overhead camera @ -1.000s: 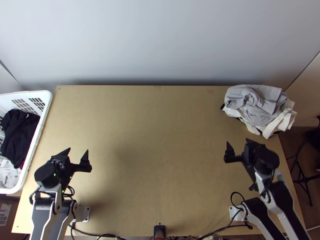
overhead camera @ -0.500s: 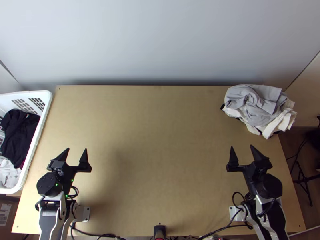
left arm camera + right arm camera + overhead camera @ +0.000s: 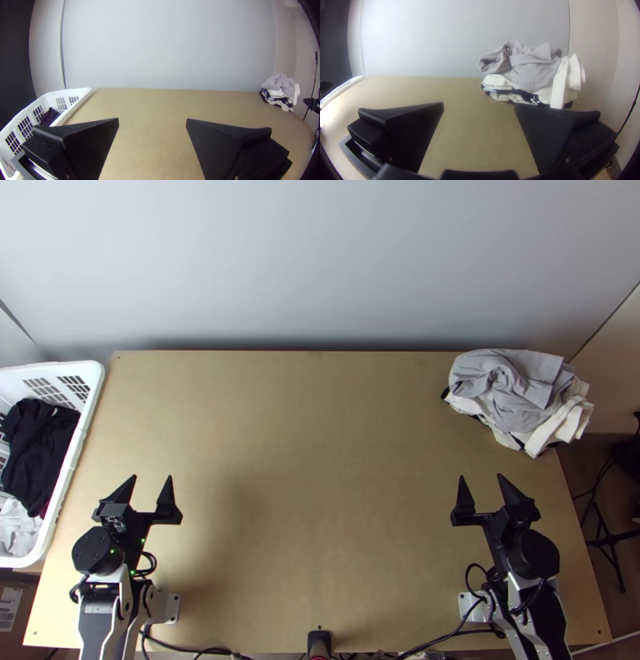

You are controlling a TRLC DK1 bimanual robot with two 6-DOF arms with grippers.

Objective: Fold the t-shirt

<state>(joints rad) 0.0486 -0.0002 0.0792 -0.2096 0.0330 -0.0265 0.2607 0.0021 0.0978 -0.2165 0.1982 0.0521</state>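
Top view. White basket [image 3: 90, 408] at left, cut off by the frame, containing dark cloth [image 3: 36, 452] and pale cloth [image 3: 18, 529]. Upper right: bunched grey cloth [image 3: 520, 392] atop a pile [image 3: 568, 420]; which piece is the t-shirt cannot be told. Left tool [image 3: 152, 477], lower left, and right tool [image 3: 481, 476], lower right: both wide open, empty.

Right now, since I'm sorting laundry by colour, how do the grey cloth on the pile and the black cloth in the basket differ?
The grey cloth is light; the black cloth is very dark. The grey cloth tops the pile at the table's far right corner; the black cloth lies inside the basket on the left. Both lie rumpled, not spread flat.
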